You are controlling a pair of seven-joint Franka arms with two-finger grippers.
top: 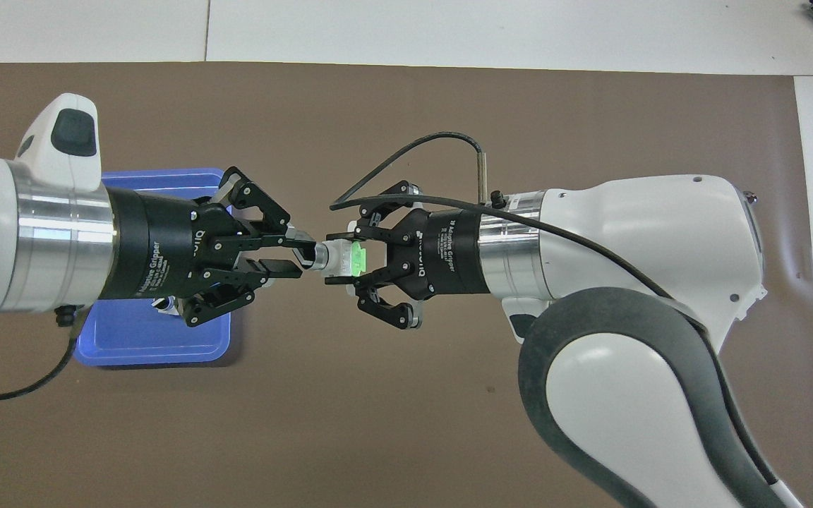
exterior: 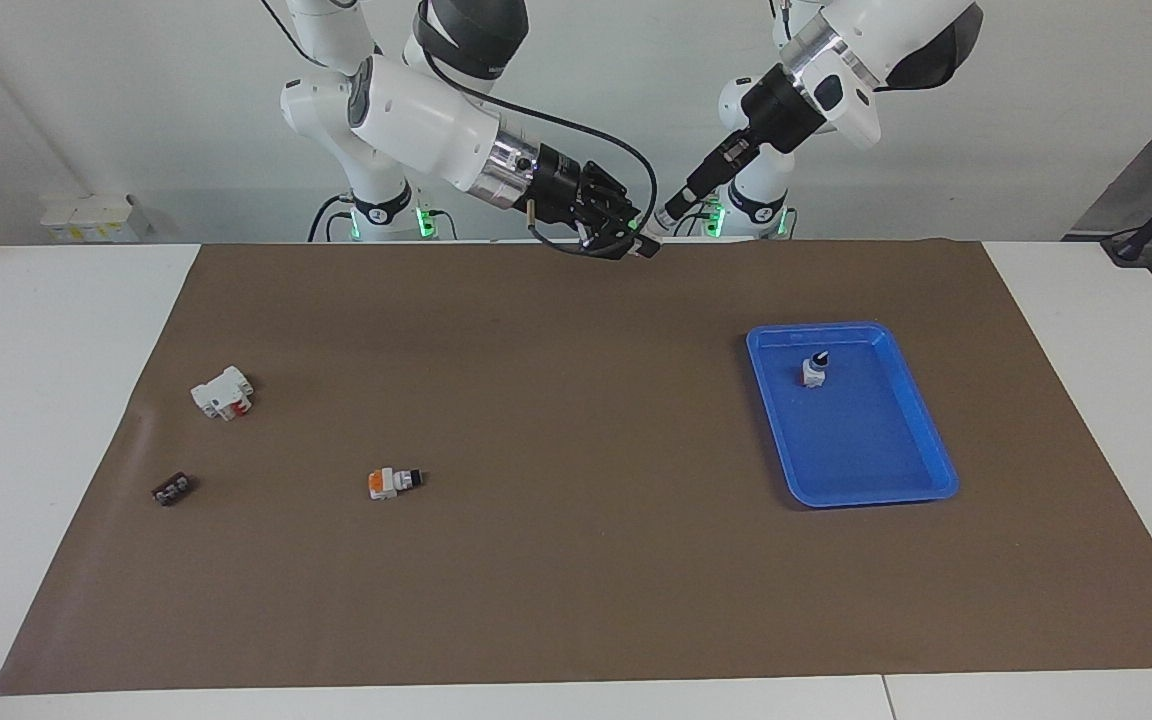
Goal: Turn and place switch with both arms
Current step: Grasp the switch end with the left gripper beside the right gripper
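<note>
The switch (top: 339, 258) hangs level in the air between my two grippers, over the brown mat (exterior: 576, 560) at the robots' edge. Its green block (top: 358, 258) points into my right gripper (top: 341, 258), which is shut on the green and white body. Its silver knob tip (top: 311, 257) points into my left gripper (top: 300, 257), whose fingers are closed on that tip. In the facing view the switch (exterior: 642, 244) is mostly hidden by my right gripper (exterior: 633, 240), with my left gripper (exterior: 664, 216) meeting it from the left arm's end.
A blue tray (exterior: 866, 460) lies toward the left arm's end, holding an upright white switch with a black knob (exterior: 814, 371). Toward the right arm's end lie an orange-ended switch (exterior: 393, 483), a white block with red (exterior: 223, 392) and a small dark part (exterior: 172, 489).
</note>
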